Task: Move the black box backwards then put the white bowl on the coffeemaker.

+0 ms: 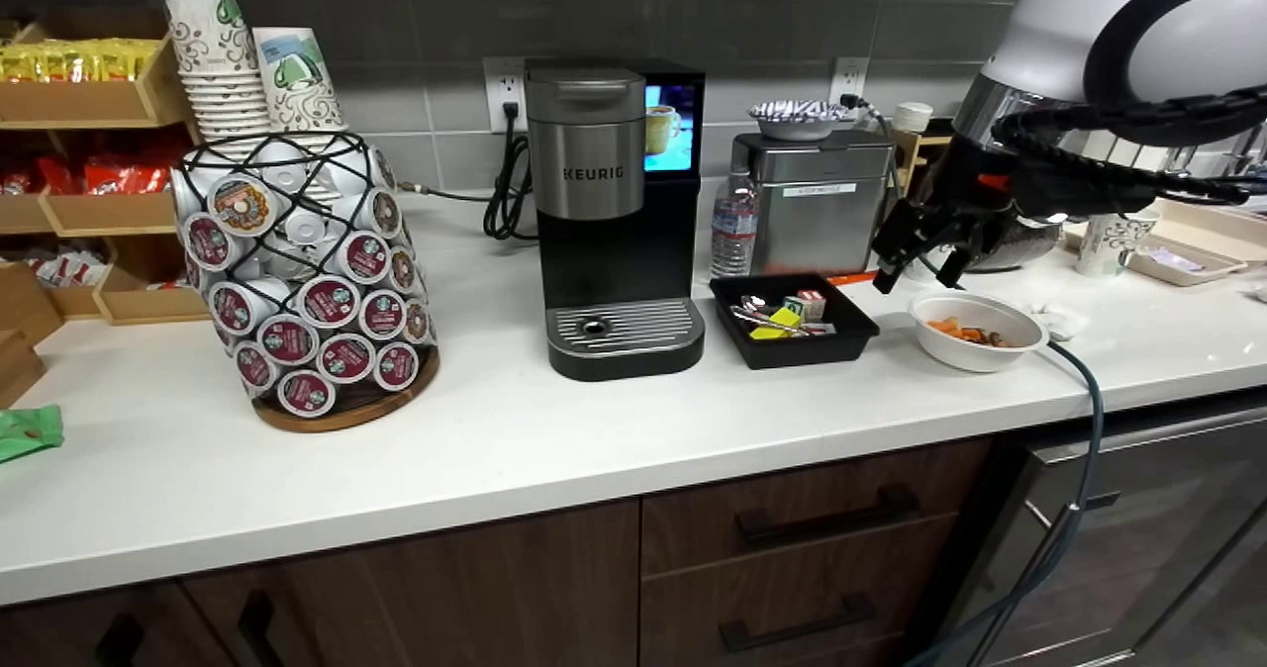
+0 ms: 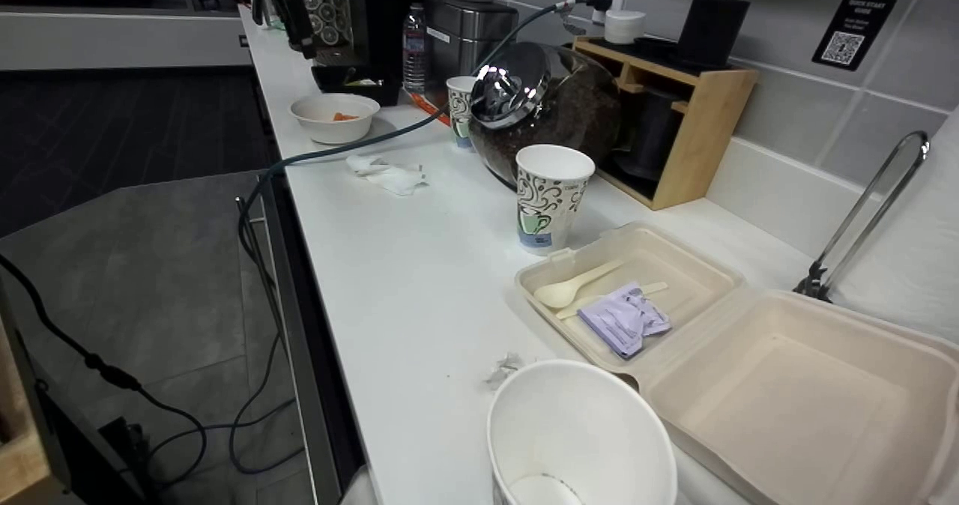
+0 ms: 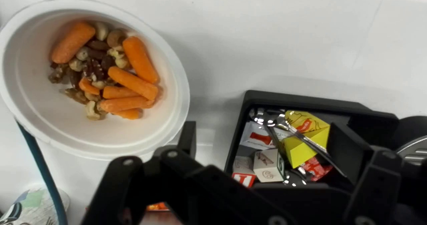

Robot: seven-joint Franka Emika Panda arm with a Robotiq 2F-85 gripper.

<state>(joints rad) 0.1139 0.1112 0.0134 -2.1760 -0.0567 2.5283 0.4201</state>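
A: Your black box (image 1: 812, 351) loc?
B: On the counter (image 1: 515, 439), btwn the coffeemaker (image 1: 614, 251) (just beside) & the white bowl (image 1: 962, 354) (w/ a gap). Yellow pkt (image 3: 300, 154) inside.
A: Your gripper (image 1: 917, 280)?
B: Over the counter, fingers (image 3: 348, 152) spread wide; in the wrist view you see 1 across part of the box.
A: Bowl's contents?
B: Carrots (image 3: 140, 58) + nuts (image 3: 98, 45).

Counter (image 1: 594, 439): smooth, glossy, throwing back light. Coffeemaker (image 1: 592, 172): brushed-metal look up front, plastic-looking body, ridged metallic drip grate (image 1: 633, 323). Black box (image 1: 807, 353): matt, plastic by look. White bowl (image 1: 970, 355): smooth, low sheen, paper or plastic, can't tell from here. Cabinet fronts (image 1: 445, 588): wood grain. Jar lid (image 2: 509, 89): mirror-bright, chrome-like. Takeout container (image 2: 809, 385): matt, like pressed fibre. Napkin (image 2: 389, 177): soft, crumpled paper. Gripper (image 3: 269, 141): pads (image 3: 348, 148) smooth, matt.
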